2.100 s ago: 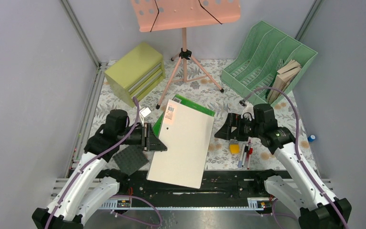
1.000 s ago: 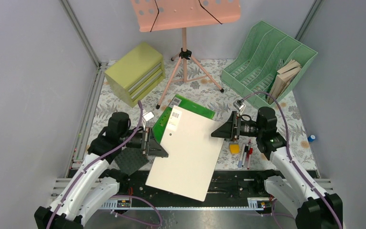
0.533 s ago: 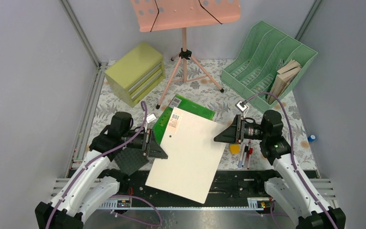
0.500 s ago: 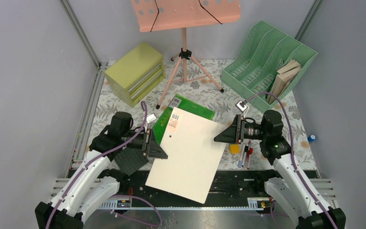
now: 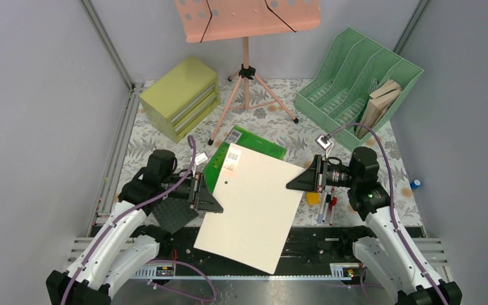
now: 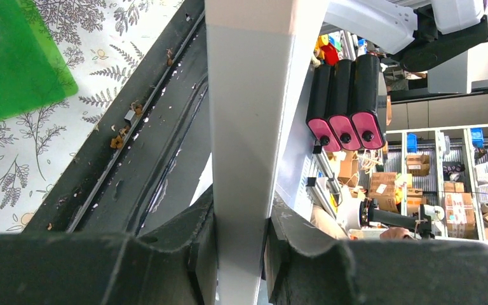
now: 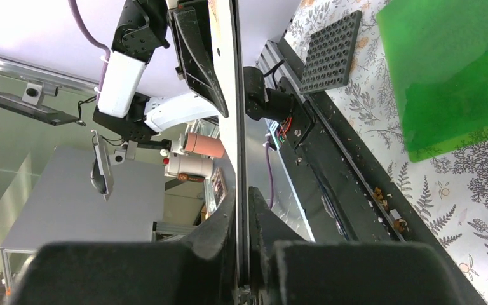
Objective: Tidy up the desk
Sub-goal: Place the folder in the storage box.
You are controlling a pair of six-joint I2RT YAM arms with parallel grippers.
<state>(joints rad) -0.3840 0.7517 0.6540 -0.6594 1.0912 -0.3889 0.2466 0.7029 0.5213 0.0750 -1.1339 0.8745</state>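
- My left gripper [image 5: 215,201] is clamped on the left edge of the large white book [image 5: 254,206]
- My right gripper [image 5: 291,185] is pinched shut on its right edge
- I see the book held tilted above the near middle of the desk [image 5: 273,121], partly covering a green folder [image 5: 264,143] lying flat on it

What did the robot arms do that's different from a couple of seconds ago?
The white folder shifted and the right gripper moved to its right edge and shut on it. The left gripper kept holding the opposite edge. The green folder, drawer cabinet, file rack and pens stayed put.
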